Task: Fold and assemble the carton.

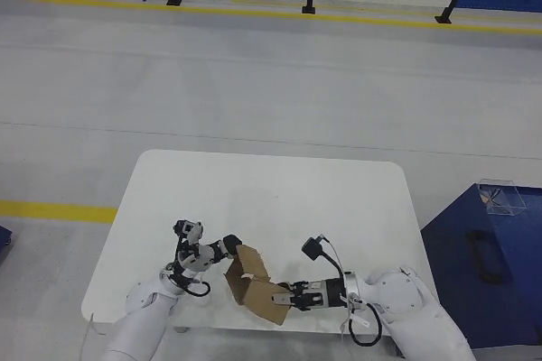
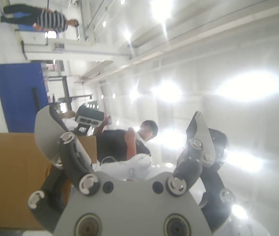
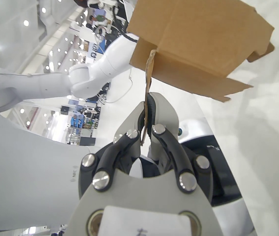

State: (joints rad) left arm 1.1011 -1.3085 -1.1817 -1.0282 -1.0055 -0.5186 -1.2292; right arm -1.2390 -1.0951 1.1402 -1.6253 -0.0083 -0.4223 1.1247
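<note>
A brown cardboard carton (image 1: pixel 255 287) is held tilted over the near edge of the white table (image 1: pixel 271 208), its flaps loose. My right gripper (image 1: pixel 285 297) is shut on a thin flap of the carton (image 3: pixel 198 40), pinching its edge (image 3: pixel 147 104) between the two fingers. My left gripper (image 1: pixel 230 245) is at the carton's upper left corner, open. In the left wrist view the left gripper (image 2: pixel 123 126) has its fingers spread wide, and one finger (image 2: pixel 48 128) lies against the carton's flat side (image 2: pixel 14 173).
A blue cabinet (image 1: pixel 497 262) with a clear plastic bin (image 1: pixel 500 195) on top stands right of the table. The far half of the table is bare white surface. Yellow floor lines (image 1: pixel 45 211) run on the left.
</note>
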